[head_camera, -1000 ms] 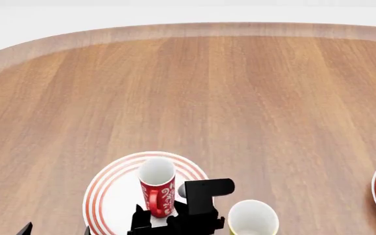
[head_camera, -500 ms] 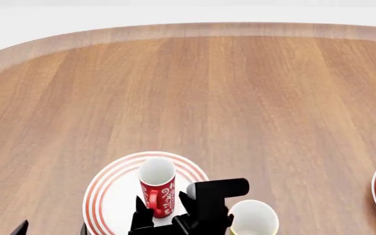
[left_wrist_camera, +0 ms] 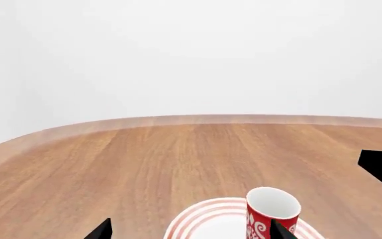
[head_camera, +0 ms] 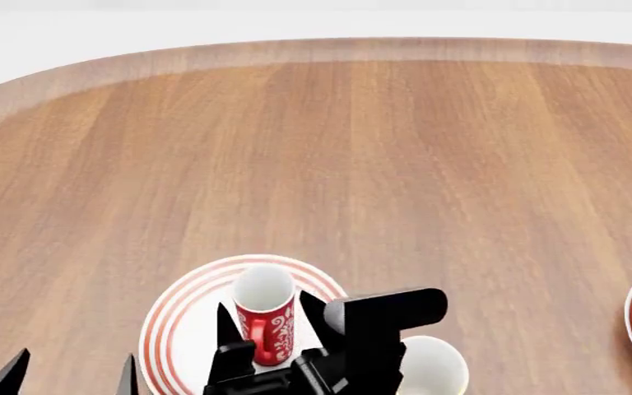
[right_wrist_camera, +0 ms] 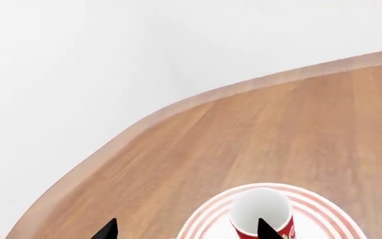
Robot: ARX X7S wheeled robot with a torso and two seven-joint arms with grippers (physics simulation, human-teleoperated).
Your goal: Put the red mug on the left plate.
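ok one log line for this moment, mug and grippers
red mug: upright on left plate | right gripper: open, raised clear of mug | left gripper: open, beside plate

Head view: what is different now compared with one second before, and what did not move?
The right gripper has risen in the view, and its fingers now stand clear of the red mug, jaws open. The left gripper fingertips also reach higher. The red mug stays upright on the left plate, and the yellow mug and the table are unchanged.
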